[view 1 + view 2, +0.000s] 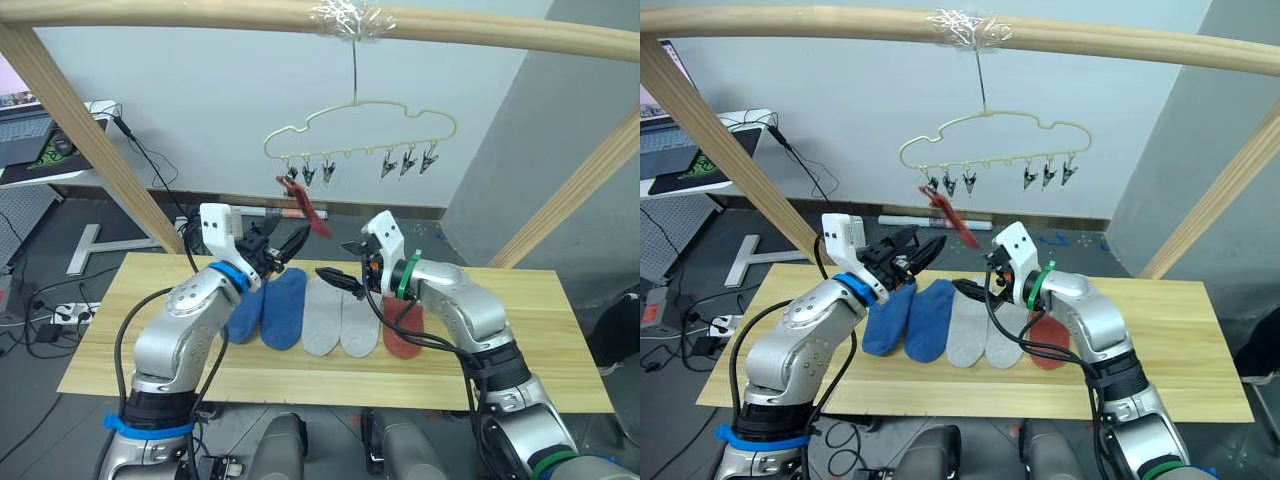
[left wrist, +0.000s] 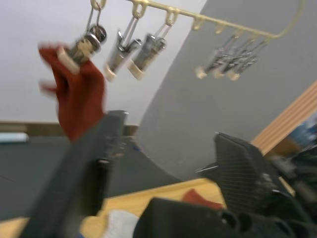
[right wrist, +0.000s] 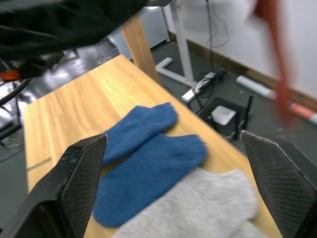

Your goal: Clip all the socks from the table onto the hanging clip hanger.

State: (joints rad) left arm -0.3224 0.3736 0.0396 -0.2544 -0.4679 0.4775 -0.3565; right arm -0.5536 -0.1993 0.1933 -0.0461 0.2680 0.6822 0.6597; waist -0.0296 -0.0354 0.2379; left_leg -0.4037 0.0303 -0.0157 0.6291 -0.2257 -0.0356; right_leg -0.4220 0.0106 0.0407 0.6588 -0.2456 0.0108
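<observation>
The cream clip hanger [image 1: 356, 124] hangs by its hook from the wooden bar. One rust red sock [image 1: 306, 206] dangles from its leftmost clip; the other clips [image 2: 139, 52] are bare. On the table [image 1: 520, 340] lie two blue socks [image 1: 270, 308], two light grey socks [image 1: 331, 316] and one red sock [image 1: 403, 331] in a row. My left gripper [image 1: 285, 249] is open just below and left of the hanging sock, holding nothing. Above the grey socks, my right gripper [image 1: 346, 264] is open and empty too. The right wrist view looks down on the blue socks [image 3: 148, 158].
A thick wooden bar [image 1: 200, 12] spans the top, with slanted wooden posts [image 1: 90, 150] at both sides. A small white desk with a laptop [image 1: 25, 135] stands far left. Cables lie on the floor behind the table.
</observation>
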